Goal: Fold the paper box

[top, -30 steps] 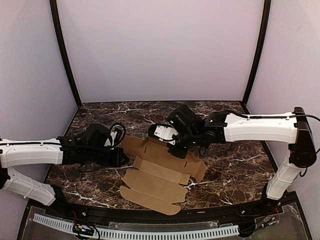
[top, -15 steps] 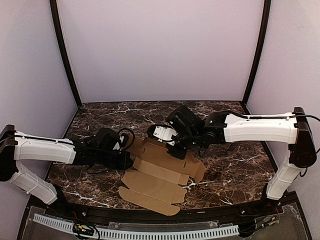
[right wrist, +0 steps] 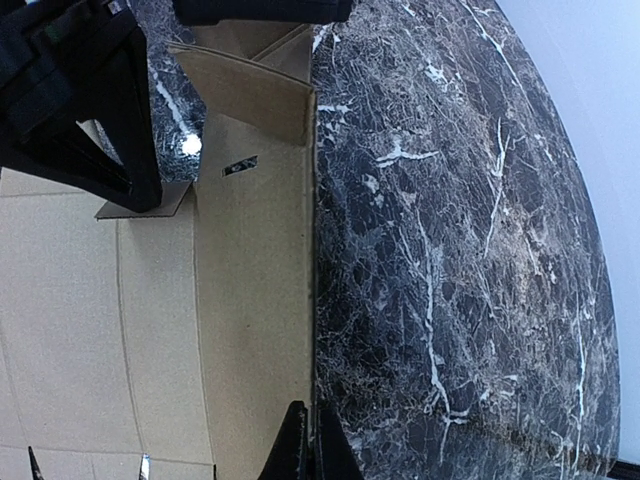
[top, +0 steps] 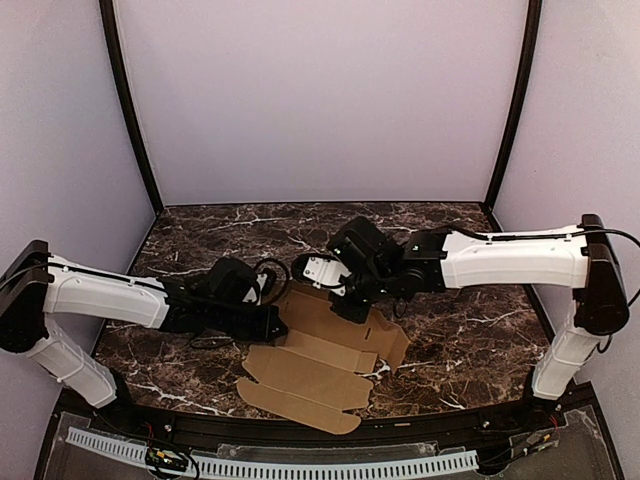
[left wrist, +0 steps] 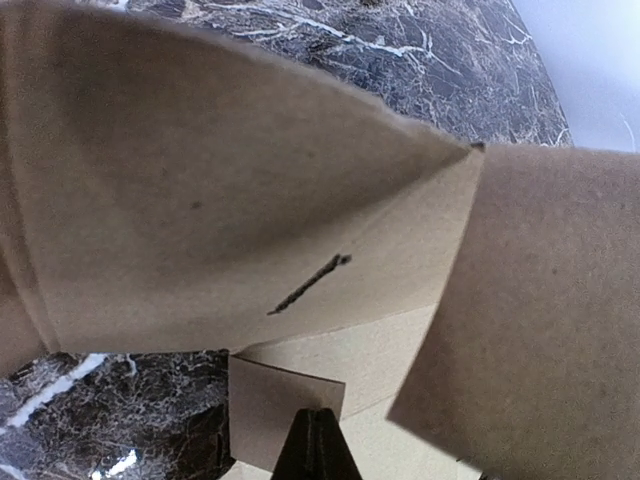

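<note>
The paper box (top: pixel 320 370), a flat tan die-cut sheet, lies mid-table with its left flaps raised. My left gripper (top: pixel 275 322) is shut with nothing between its fingers. In the left wrist view its tip (left wrist: pixel 318 445) presses against a small upright flap (left wrist: pixel 265 410), and a large bowed flap (left wrist: pixel 250 200) arches above it. My right gripper (top: pixel 348 308) sits at the sheet's far edge. Seen from the right wrist, it (right wrist: pixel 312 440) is shut, pinching the long edge of a panel (right wrist: pixel 250 300).
Dark marble table (top: pixel 470 320) with lilac walls behind and at both sides, and black corner posts (top: pixel 130 110). A pale perforated rail (top: pixel 300 465) runs along the near edge. The left arm's black wrist (right wrist: pixel 80 100) shows at the far end of the right wrist view.
The left arm has slid right into the sheet's left side, and the left flaps have lifted and folded inward. The right gripper has stayed on the far edge, shifting slightly left.
</note>
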Tool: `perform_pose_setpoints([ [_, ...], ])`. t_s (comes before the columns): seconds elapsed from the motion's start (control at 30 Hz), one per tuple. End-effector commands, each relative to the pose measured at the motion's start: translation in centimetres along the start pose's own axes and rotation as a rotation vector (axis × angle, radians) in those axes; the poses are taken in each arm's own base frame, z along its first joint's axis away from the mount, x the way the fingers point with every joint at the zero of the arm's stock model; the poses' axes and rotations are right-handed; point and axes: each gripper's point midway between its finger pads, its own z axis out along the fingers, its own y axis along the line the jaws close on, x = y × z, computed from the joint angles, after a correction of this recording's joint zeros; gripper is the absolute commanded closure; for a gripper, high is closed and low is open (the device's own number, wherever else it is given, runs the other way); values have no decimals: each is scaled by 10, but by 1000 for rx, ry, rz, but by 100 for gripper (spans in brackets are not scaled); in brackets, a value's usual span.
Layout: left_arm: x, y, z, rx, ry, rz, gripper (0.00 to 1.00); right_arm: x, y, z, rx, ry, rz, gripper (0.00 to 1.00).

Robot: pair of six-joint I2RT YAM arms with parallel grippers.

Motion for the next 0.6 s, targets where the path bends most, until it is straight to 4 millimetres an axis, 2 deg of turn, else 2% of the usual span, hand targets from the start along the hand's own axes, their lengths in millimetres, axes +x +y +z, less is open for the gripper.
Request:
perform_pose_setpoints([
  [0.0, -2, -15, 6, 35, -6, 2, 99, -11, 5, 4, -3, -37, 30, 100],
  [0.23, 9, -9, 23, 5, 17, -1, 99, -10, 7, 4, -3, -35, 37, 100],
  [0.3, 6, -12, 21, 14, 8, 3, 99, -7, 7, 4, -1, -29, 36, 100],
  [0.4, -5, -17, 10, 0, -15, 34, 99, -2, 5, 5, 13, -14, 35, 100],
  [0.57, -20, -26, -29, -33, -44, 103, 99, 10, 2, 8, 50, 20, 15, 100],
])
